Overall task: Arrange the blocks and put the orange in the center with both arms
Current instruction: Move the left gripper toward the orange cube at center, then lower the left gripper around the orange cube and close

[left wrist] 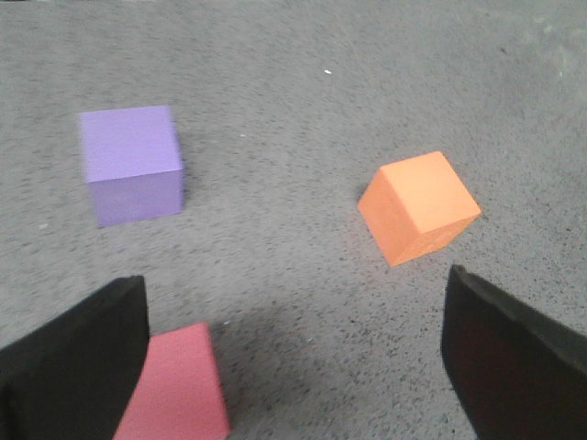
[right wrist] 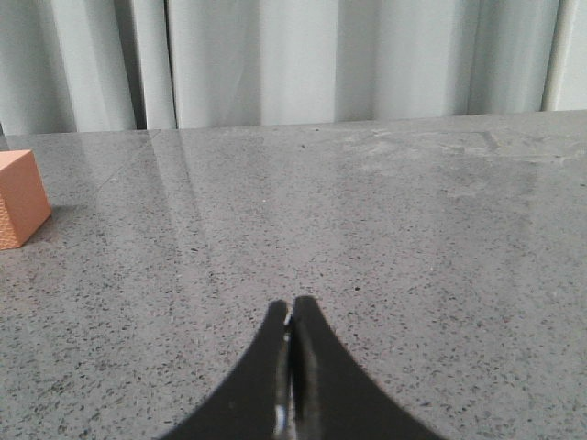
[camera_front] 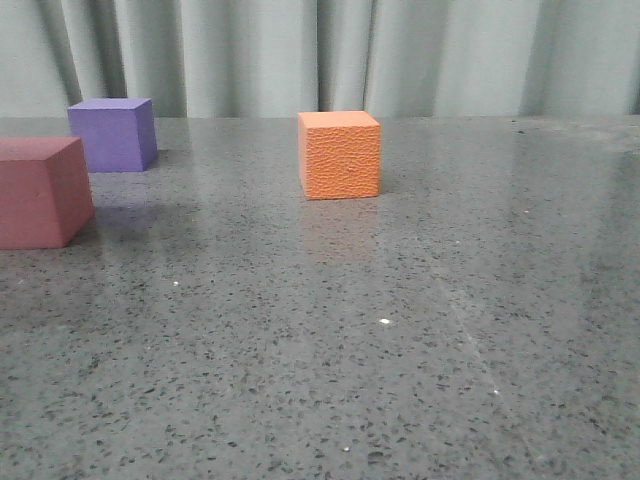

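In the front view the orange cube [camera_front: 340, 155] stands mid-table, the purple cube [camera_front: 113, 134] at the far left, the pink-red cube [camera_front: 40, 191] nearer at the left edge. No gripper shows there. In the left wrist view my left gripper [left wrist: 293, 344] is open wide and empty above the table. The pink-red cube [left wrist: 178, 390] lies beside one finger [left wrist: 78, 353], the purple cube [left wrist: 131, 162] and orange cube [left wrist: 419, 207] farther off. In the right wrist view my right gripper [right wrist: 293, 316] is shut and empty, low over the table, the orange cube [right wrist: 20, 198] at the picture's edge.
The table [camera_front: 400, 330] is dark grey speckled stone. A pale pleated curtain [camera_front: 330, 50] hangs behind its far edge. The pink-red and purple cubes stand close together at the left, one behind the other.
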Available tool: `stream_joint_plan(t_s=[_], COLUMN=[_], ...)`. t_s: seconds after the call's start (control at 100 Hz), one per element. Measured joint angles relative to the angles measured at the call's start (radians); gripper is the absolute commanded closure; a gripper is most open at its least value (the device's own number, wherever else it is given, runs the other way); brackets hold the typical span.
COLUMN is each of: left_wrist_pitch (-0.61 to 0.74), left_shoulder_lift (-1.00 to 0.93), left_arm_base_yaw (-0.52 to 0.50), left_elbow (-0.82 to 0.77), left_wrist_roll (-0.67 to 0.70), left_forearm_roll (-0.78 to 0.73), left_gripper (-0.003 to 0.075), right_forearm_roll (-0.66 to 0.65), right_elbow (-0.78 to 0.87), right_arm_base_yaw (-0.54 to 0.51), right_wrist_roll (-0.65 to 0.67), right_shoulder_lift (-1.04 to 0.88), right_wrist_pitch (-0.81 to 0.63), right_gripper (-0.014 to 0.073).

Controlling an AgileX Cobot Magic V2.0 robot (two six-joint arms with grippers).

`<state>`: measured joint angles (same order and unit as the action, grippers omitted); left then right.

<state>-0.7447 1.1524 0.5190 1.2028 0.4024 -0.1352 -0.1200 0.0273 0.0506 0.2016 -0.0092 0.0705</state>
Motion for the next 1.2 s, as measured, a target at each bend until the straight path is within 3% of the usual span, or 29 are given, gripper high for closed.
stream_joint_plan(t_s=[0.16, 0.4, 0.75, 1.2], left_wrist_pitch=[0.006, -0.036, -0.139, -0.145], left_shoulder_lift=[0.189, 0.463, 0.749, 0.826], left_arm_base_yaw=[0.151, 0.258, 0.284, 0.284], left_elbow=[0.104, 0.326, 0.584, 0.611], left_wrist_roll=[0.177, 0.359, 0.497, 0.571], left_forearm_roll=[-0.168, -0.308, -0.363, -0.388], left_gripper=[0.0115, 0.0115, 0.0115, 0.0115], right_forearm_roll=[0.000, 0.000, 0.002, 0.002], right_elbow=[0.000, 0.000, 0.000, 0.000], right_arm_base_yaw=[0.000, 0.000, 0.000, 0.000], right_wrist_roll=[0.000, 0.000, 0.000, 0.000], right_shoulder_lift=[0.000, 0.000, 0.000, 0.000], right_wrist_pitch=[0.000, 0.000, 0.000, 0.000], right_gripper=[0.0661, 0.0661, 0.0661, 0.0661])
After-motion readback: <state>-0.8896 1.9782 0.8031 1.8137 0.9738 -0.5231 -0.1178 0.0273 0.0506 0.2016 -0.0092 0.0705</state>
